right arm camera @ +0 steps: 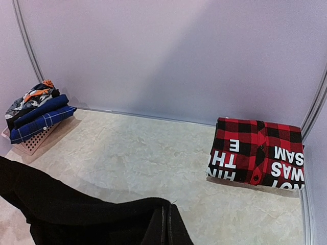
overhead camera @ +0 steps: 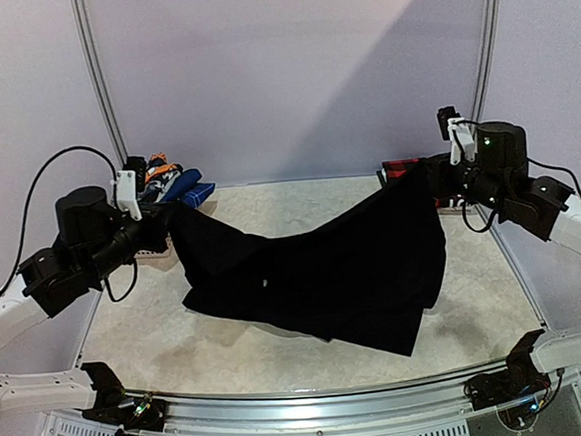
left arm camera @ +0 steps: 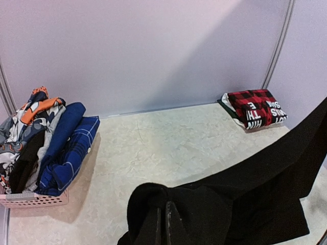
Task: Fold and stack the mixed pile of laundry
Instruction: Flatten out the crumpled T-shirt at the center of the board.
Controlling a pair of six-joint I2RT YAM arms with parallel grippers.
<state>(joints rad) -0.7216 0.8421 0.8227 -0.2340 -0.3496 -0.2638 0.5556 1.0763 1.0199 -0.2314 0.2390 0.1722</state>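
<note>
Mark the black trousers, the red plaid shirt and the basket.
black trousers (overhead camera: 315, 276): top external view, middle of the hanging cloth.
red plaid shirt (right arm camera: 255, 153): right wrist view, centre of its folded top.
basket (left arm camera: 30, 199): left wrist view, near lattice wall.

A: What do the arms look like?
B: The left arm (overhead camera: 82, 233) and right arm (overhead camera: 500, 153) have chunky black joints and white links (overhead camera: 3, 318).
A: Any cables?
B: A black cable (overhead camera: 71, 149) arcs off the left arm. There are white brackets (overhead camera: 126, 193) at both wrists and a green light (overhead camera: 486, 145) on the right.
</note>
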